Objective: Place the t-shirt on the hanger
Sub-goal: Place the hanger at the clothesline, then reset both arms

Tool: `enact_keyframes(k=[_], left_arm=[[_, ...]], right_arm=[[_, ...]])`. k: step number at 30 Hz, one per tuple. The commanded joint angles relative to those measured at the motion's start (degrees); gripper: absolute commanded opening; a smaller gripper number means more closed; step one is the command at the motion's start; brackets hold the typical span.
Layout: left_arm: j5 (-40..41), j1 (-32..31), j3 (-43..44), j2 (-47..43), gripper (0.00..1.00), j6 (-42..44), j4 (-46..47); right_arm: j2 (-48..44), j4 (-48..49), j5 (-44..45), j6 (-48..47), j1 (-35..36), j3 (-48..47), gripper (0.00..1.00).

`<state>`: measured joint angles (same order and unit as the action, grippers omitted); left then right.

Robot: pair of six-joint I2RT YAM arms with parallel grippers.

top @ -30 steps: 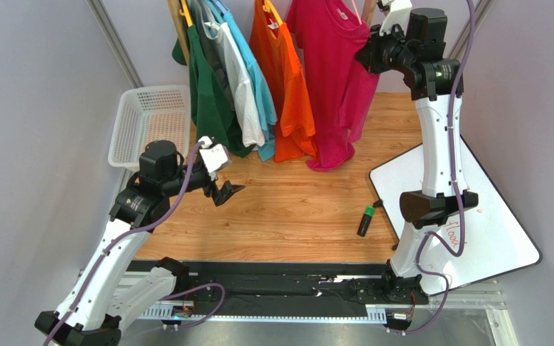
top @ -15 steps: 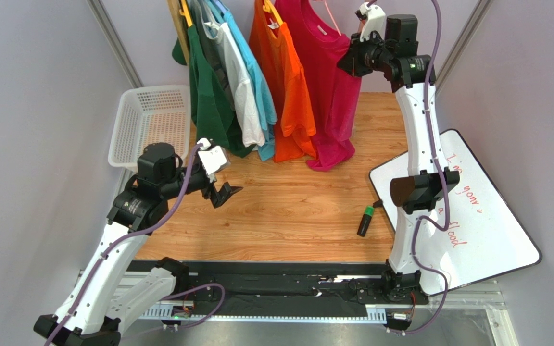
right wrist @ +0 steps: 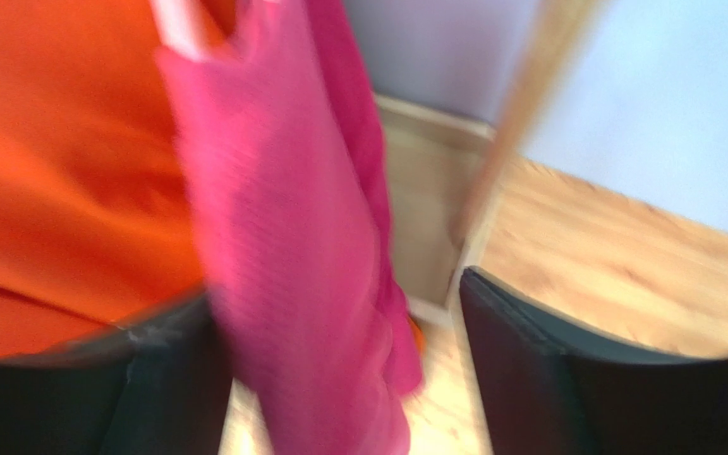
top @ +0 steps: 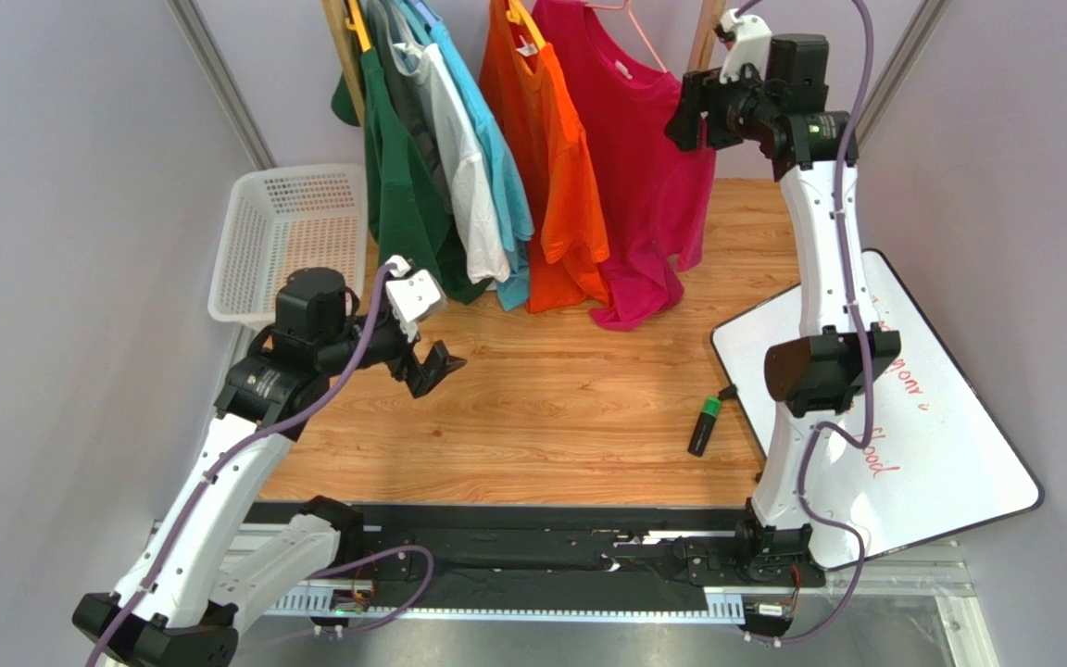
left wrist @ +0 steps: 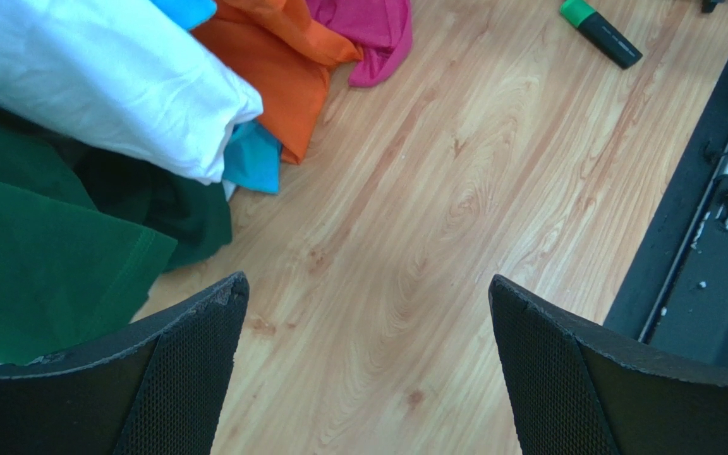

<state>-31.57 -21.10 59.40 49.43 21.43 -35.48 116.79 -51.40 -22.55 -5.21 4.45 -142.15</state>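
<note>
Through my blurred right wrist camera I see the magenta cloth t-shirt (right wrist: pixel 282 237) hanging unpinched between the spread black fingers (right wrist: pixel 548 379) of the right end effector (right wrist: pixel 339 294), an orange cloth shirt (right wrist: pixel 64 171) beside it, with a wooden post (right wrist: pixel 520 123) and the light wood table (right wrist: pixel 615 256) behind.

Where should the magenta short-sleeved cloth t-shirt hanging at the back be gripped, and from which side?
Probably its sleeve-side edge, approached from the right arm's side. That edge of the magenta t-shirt hangs free as a vertical fold, while the orange cloth t-shirt crowds its other side. The open right gripper has that fold between its fingers.
</note>
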Motion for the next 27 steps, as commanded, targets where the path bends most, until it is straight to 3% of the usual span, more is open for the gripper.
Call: enact_keyframes(k=[1, 7, 14, 17, 21, 27], left_arm=[[-4.1, 2.6, 4.7, 2.2, 0.99, -7.9, -1.7], [-8.9, 7.4, 11.7, 6.6, 0.99, -19.5, -3.5], [-16.1, 22.8, 20.8, 13.6, 0.99, -29.9, -10.9], [-17.1, 28.7, 22.8, 14.1, 0.99, -27.8, -15.5], [-7.3, 29.1, 23.5, 13.2, 0.99, -19.3, -24.1], [-2.8, 29.1, 13.4, 4.4, 0.99, -9.9, -28.4]], right_arm=[[-10.3, 2.0, 0.3, -1.7, -2.7, 4.9, 1.00], [-20.5, -1.2, -6.1, -5.2, -3.0, 14.6, 1.00], [-37.5, -3.7, -6.2, -8.1, -3.0, 32.7, 1.00], [-44.7, -6.3, -5.8, -8.9, -3.0, 42.2, 1.00], [-52.4, -10.2, -5.8, -10.2, -3.0, 53.6, 1.00], [-62.0, -10.7, -5.1, -11.1, -3.0, 67.8, 1.00]])
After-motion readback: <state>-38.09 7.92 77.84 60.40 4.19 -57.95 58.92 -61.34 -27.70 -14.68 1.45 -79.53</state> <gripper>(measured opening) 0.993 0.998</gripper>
